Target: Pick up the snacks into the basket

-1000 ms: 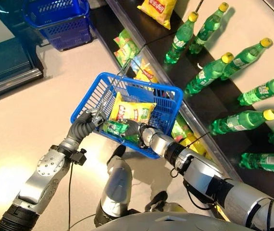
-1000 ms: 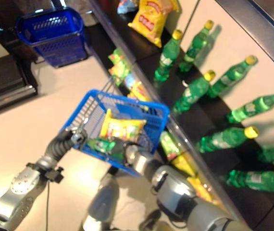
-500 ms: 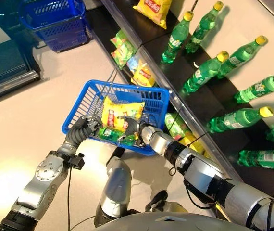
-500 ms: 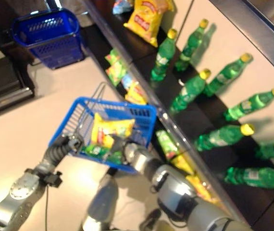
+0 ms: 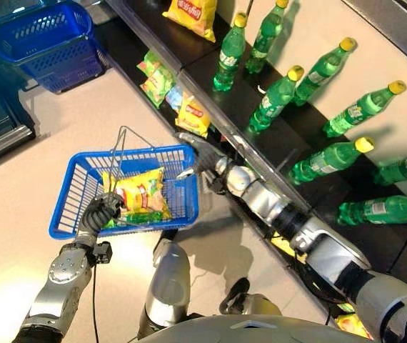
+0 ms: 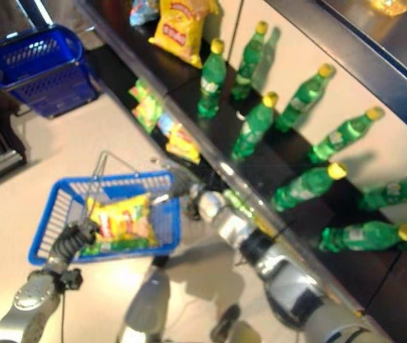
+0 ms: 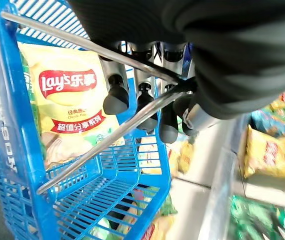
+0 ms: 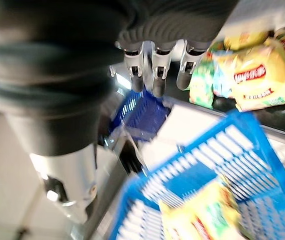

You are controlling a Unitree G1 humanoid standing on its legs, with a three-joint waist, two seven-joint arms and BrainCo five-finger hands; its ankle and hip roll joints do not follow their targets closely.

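Note:
My left hand [image 5: 98, 212] is shut on the wire handle [image 7: 117, 50] of the blue basket [image 5: 71, 207], which it holds above the floor. A yellow chip bag [image 5: 136, 193] lies in the basket, with a green snack pack [image 5: 133, 216] under its near edge. Just past the basket's far right corner my right hand [image 5: 201, 154] hovers open and holds nothing, close to the shelf edge. More snacks lie on the low dark shelf: a yellow bag [image 5: 193, 116] and green packs [image 5: 153, 71]. In the right wrist view its straight fingers [image 8: 152, 75] point toward the second blue basket.
The dark shelf [image 5: 310, 128] runs along the right, with several green bottles [image 5: 275, 100] and a big yellow bag [image 5: 189, 10] at the far end. A second blue basket [image 5: 43, 39] stands on the floor at the far left.
My right hand has let go of the green pack inside the basket and has risen out over its far corner toward the shelf. The camera has shifted, and the basket sits lower left.

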